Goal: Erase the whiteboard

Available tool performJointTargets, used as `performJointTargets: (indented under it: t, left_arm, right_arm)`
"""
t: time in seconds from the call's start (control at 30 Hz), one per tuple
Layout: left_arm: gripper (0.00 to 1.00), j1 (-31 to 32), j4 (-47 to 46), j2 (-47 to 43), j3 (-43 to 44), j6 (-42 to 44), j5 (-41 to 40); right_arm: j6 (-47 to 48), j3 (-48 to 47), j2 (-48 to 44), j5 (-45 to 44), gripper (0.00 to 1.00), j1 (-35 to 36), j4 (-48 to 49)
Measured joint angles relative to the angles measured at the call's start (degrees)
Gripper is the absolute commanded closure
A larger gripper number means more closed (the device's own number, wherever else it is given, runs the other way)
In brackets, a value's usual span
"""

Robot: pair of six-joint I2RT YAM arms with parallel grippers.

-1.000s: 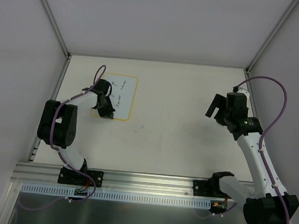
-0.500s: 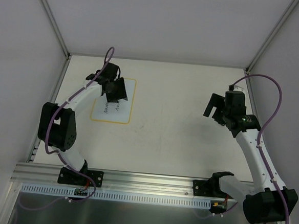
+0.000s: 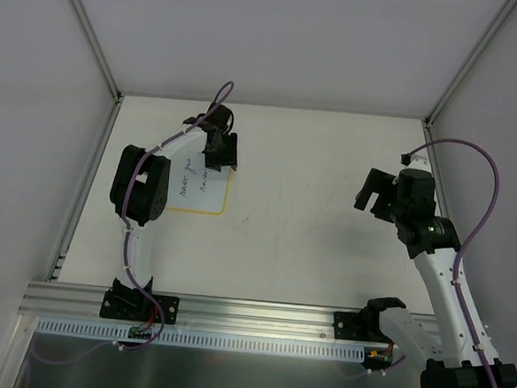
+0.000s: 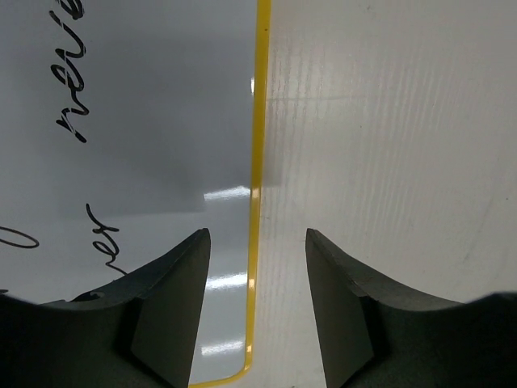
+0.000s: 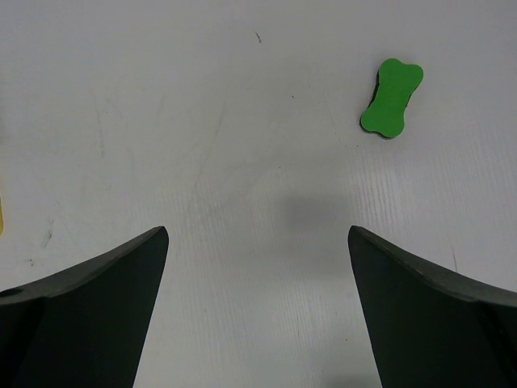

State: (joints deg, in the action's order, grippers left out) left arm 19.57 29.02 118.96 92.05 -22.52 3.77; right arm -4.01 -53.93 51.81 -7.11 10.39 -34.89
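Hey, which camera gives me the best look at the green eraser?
The right wrist view. There the green eraser lies in plain sight on the table, ahead and to the right of the open right gripper. The top view and the left wrist view show none of it.

The left tool (image 4: 257, 234) hung low over the edge of a flat, glossy white whiteboard (image 4: 161, 121). Its two dark fingers (image 4: 166, 315) stood apart with nothing held between them. The board's thin yellow border (image 4: 258, 121) ran straight up through the gap, curving round a corner at the bottom. Black cursive handwriting (image 4: 77, 113) marked the board's left part. To the right lay the pale, faintly scuffed worktop (image 4: 388, 121).
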Motion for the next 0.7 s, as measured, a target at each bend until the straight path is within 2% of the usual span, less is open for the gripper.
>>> performJointTargets:
  t: [0.43, 0.67, 0.7]
  left_arm:
    - [0.5, 2.2, -0.3, 5.3, 4.2, 2.7, 0.1]
    - [0.57, 3.2, -0.7, 6.3, 5.0, 4.2, 0.2]
    - [0.61, 3.5, -0.7, 6.3, 5.0, 4.6, 0.2]
  right_arm:
    - [0.0, 1.7, -4.0, 0.1, 0.01, 0.0, -0.5]
    - [-0.3, 2.2, -6.1, 0.1, 0.01, 0.0, -0.7]
    - [-0.3, 2.3, -6.5, 0.0, 0.01, 0.0, -0.8]
